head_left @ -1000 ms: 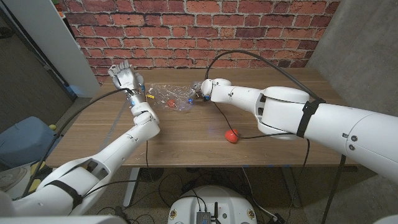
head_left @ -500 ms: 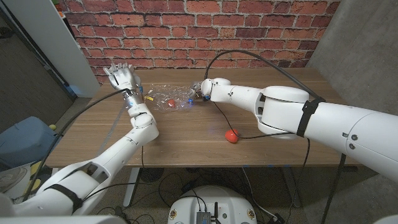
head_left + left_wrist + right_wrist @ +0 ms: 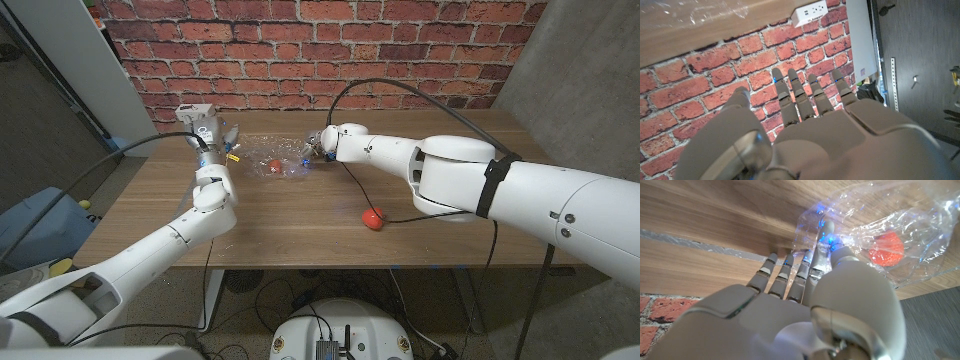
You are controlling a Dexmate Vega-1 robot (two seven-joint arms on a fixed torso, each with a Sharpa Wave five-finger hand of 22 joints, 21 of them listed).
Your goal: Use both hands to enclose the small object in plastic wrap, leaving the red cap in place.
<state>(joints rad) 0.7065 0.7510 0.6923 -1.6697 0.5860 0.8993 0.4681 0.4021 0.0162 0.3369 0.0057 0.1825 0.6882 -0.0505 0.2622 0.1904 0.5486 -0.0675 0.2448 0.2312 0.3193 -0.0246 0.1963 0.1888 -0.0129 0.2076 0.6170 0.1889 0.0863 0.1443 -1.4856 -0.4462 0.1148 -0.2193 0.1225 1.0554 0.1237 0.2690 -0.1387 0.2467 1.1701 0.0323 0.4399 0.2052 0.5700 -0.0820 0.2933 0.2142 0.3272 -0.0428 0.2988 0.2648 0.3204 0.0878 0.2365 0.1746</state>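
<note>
A crumpled sheet of clear plastic wrap (image 3: 270,160) lies on the wooden table (image 3: 300,215) with the small red object (image 3: 273,166) already inside its folds. The right hand (image 3: 322,145) pinches the wrap's right edge between thumb and fingers — probably anchoring that side. The left hand (image 3: 205,128) hangs just beside the opposite edge, fingers spread and holding nothing, likely poised to grasp it. The round red cap (image 3: 371,218) sits well apart — undisturbed

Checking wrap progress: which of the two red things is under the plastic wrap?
The small red object at the table's far side, between the hands, lies in the plastic wrap. The red cap sits bare, nearer the front edge.
</note>
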